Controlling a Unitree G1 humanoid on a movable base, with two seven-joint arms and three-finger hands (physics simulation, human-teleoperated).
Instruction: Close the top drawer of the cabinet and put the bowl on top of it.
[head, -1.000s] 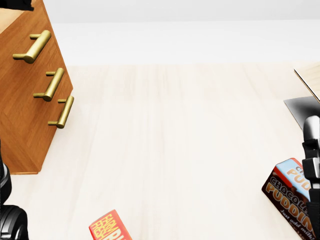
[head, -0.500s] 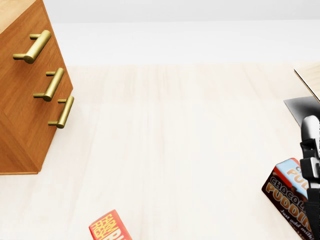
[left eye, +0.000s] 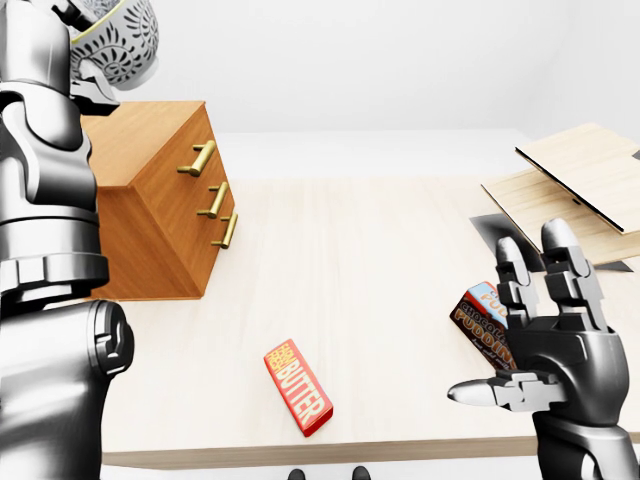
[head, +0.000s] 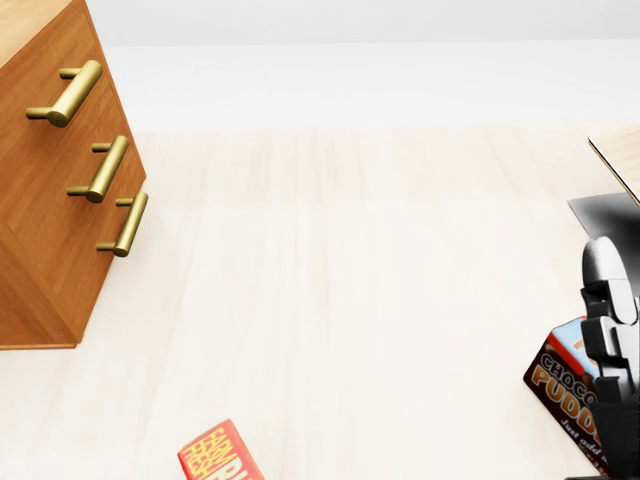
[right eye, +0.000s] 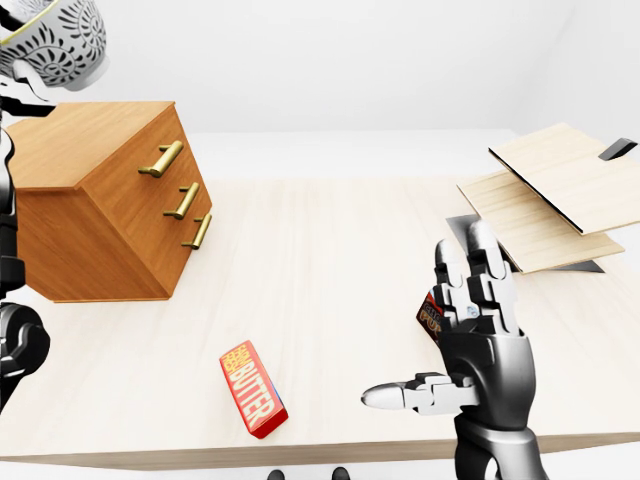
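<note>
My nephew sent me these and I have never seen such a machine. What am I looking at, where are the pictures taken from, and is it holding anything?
These are computer renders of a humanoid robot, seen through three cameras on its own head, so you look out over its arms. The two wide pictures are its left and right eyes; the third, the head view, is narrower and closer in.

On the pale table stands a wooden cabinet with three brass handles; all its drawers look shut. Lying on the table are a red butter box and a chocolate pudding box, with some light wooden boards at the right.

The left hand, raised high at the upper left, has a patterned grey bowl at it, above the cabinet; how it grips is hidden. The right hand is open and empty, fingers spread, in front of the pudding box.
</note>
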